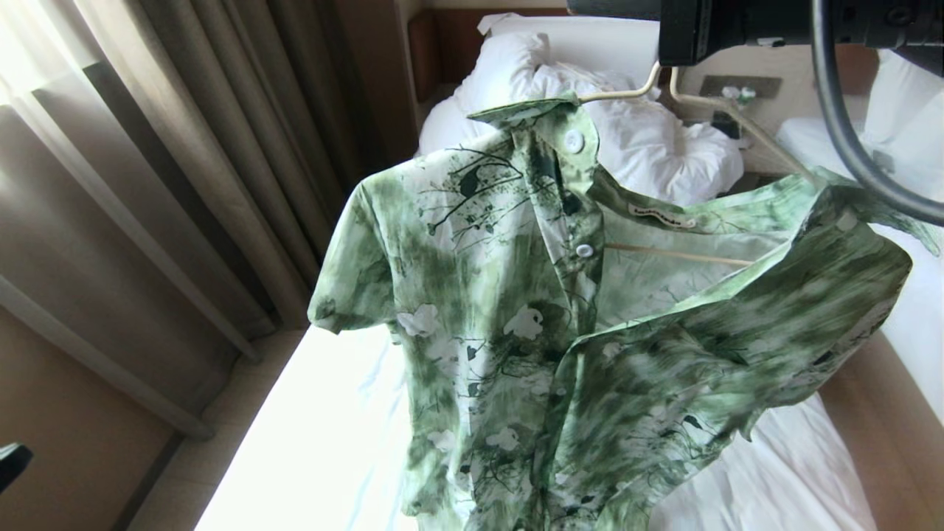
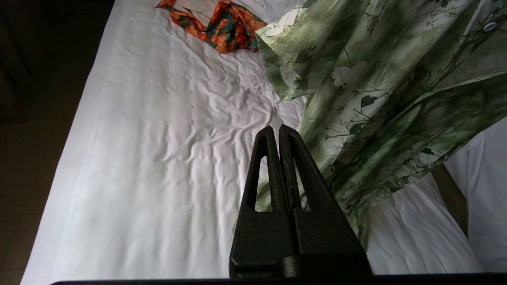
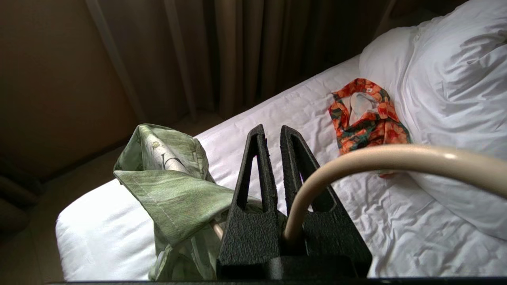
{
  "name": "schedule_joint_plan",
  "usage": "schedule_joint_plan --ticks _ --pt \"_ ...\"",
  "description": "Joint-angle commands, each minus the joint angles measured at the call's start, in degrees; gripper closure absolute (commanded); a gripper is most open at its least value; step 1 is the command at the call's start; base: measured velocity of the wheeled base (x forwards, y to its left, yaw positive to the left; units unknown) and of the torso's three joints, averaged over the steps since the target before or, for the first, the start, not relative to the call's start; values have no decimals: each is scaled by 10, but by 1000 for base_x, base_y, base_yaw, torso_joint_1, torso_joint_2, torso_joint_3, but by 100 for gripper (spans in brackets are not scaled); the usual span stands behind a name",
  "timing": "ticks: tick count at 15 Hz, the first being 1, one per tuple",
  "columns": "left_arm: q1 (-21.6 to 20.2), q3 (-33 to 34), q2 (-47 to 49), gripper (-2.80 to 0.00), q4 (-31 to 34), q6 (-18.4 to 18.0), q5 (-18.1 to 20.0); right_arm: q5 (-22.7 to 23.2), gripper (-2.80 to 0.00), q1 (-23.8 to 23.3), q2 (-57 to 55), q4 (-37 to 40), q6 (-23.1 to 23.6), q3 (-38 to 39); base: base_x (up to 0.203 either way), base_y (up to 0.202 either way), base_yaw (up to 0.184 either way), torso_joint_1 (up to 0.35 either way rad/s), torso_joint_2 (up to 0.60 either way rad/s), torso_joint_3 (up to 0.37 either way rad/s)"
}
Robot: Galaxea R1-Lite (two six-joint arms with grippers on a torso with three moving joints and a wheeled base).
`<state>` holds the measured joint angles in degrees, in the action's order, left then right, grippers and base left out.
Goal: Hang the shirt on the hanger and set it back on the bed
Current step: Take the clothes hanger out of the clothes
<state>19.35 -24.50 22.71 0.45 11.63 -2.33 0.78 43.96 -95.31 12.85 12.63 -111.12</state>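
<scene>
The light green floral shirt (image 1: pixel 516 317) hangs in the air above the bed (image 1: pixel 317 442), draped on the cream hanger (image 1: pixel 678 254). Its collar and front are open, and the hanger's lower bar shows inside the neck. My right gripper (image 3: pixel 270 132) is shut on the hanger (image 3: pixel 380 156) near its neck, the wire sitting deep between the jaws and the hook curving out to one side. The shirt's collar (image 3: pixel 174 186) hangs just beside those jaws. My left gripper (image 2: pixel 276 132) is shut and empty, apart from the shirt's hanging front (image 2: pixel 376 87), over the wrinkled sheet (image 2: pixel 158 158).
An orange-and-green garment (image 3: pixel 364 122) lies on the sheet near the bulky white duvet (image 1: pixel 649 140). Brown curtains (image 1: pixel 184 147) stand along the bed's left side. A second white bed (image 1: pixel 914 295) lies at the right, with a brown strip (image 1: pixel 885 435) between the two beds.
</scene>
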Motion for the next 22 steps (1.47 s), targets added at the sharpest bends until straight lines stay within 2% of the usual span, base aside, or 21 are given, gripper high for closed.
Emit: schedule_joint_plan --ticks 1,3,5,8,11,15,18,20,22 --pt "0 -1 2 0 0 1 0 1 0 1 4 11 -2 -3 0 0 0 0 0 0" --pt "0 0 -1 0 5 1 -1 9 0 0 9 66 -6 -6 0 0 0 0 0 0" --pt "0 2 -7 0 5 1 -2 53 0 -18 12 74 -6 -6 0 0 0 0 0 0" --pt "0 0 -3 0 5 1 -1 67 0 -33 12 79 -3 -7 0 0 0 0 0 0" --pt "3 -1 8 0 5 1 12 86 0 -56 12 77 -3 -6 0 0 0 0 0 0" --pt "3 18 6 0 5 2 16 137 0 -73 8 64 -3 -7 0 0 0 0 0 0" --pt "3 25 5 0 4 1 17 149 0 -81 -8 29 -2 -8 0 0 0 0 0 0" --pt "6 24 8 0 1 1 17 158 0 -87 -19 27 19 -8 0 0 0 0 0 0" --pt "14 19 27 0 -1 1 25 168 0 -87 -23 25 20 -9 0 0 0 0 0 0"
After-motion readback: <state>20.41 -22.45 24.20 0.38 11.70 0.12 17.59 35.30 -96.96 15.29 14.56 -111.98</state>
